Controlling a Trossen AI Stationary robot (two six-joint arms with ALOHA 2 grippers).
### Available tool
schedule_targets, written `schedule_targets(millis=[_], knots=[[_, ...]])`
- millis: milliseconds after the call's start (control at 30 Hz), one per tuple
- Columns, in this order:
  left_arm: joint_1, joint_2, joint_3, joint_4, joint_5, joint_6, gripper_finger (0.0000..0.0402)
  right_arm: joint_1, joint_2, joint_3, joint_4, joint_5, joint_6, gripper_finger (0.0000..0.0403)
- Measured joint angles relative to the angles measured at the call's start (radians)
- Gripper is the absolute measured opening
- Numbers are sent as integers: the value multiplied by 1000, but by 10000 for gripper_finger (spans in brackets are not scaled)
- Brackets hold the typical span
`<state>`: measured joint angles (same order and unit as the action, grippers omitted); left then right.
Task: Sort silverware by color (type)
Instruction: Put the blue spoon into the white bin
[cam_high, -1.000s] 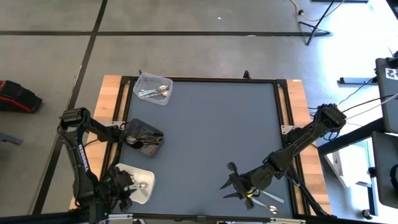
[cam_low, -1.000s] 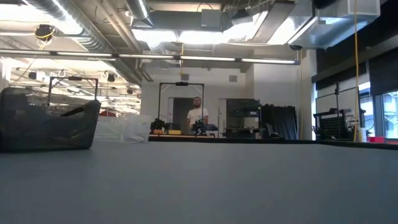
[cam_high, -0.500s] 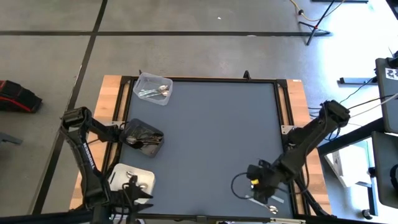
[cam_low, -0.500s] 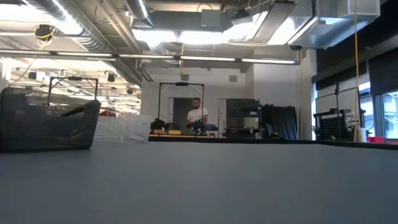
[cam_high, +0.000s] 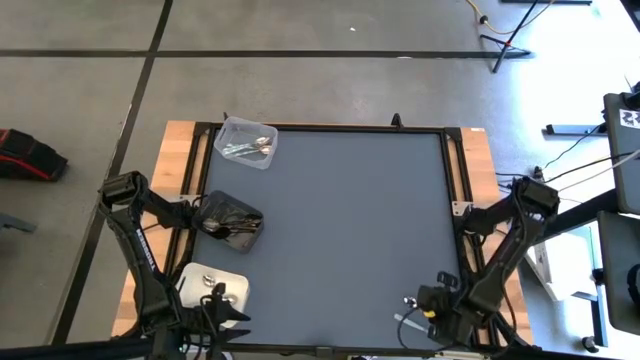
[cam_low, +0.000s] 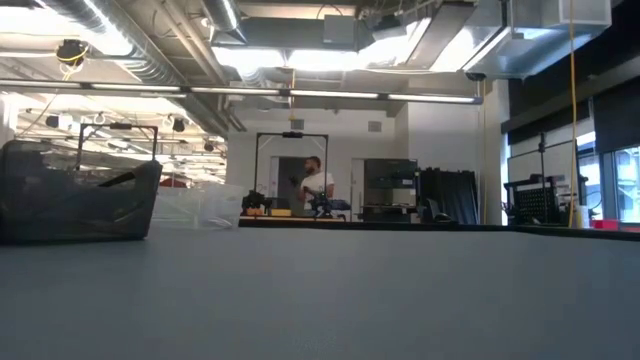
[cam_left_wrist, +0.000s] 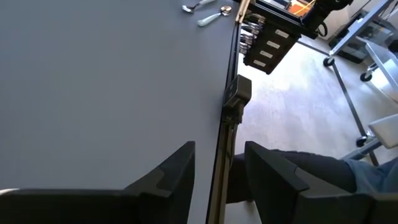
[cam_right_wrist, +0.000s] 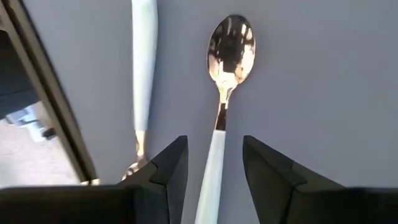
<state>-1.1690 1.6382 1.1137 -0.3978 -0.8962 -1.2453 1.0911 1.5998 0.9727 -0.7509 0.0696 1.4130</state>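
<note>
Silverware is mostly binned: your clear tub (cam_high: 245, 142), dark container (cam_high: 232, 214) and white tray (cam_high: 204, 284) at the frame's left each hold pieces. Two spoons (cam_right_wrist: 227, 56) remain at lower right, under the spread right end effector (cam_right_wrist: 214, 163). Left end effector (cam_left_wrist: 219, 173) spread, empty.

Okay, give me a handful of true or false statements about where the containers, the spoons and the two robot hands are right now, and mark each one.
1. The right hand hangs over a white-handled spoon, fingers apart with the handle between them. True.
2. That spoon is already lifted off the mat. False: it lies flat on the grey mat, ungripped.
3. The clear tub at the mat's far left corner holds silver utensils. True.
4. The dark container stands on the mat's right side. False: it stands at the left edge.
5. The left hand holds a fork. False: its fingers are open and empty.
</note>
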Motion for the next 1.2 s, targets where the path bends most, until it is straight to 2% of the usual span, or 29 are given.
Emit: schedule_targets(millis=[300,400,533,600,700,867,1033,1100,1200], knots=[[4,0,0,-14,0,6,134,1,111,0,8,3,-5,138],[4,0,0,-13,0,47,134,-11,119,1,22,-14,0,105],[6,0,0,-13,-2,88,132,-25,120,1,23,-22,-37,22],[7,0,0,-13,-2,101,129,-33,119,2,21,-24,-68,12],[11,0,0,-13,-1,103,124,-58,117,7,17,-43,-114,25],[20,0,0,-13,-18,107,125,-113,74,52,16,65,-262,7],[57,0,0,-10,-2,134,126,-169,53,140,30,304,-475,14],[76,0,0,-9,27,150,126,-190,52,165,90,400,-578,13],[104,0,0,-6,39,189,126,-225,51,161,279,510,-792,5]])
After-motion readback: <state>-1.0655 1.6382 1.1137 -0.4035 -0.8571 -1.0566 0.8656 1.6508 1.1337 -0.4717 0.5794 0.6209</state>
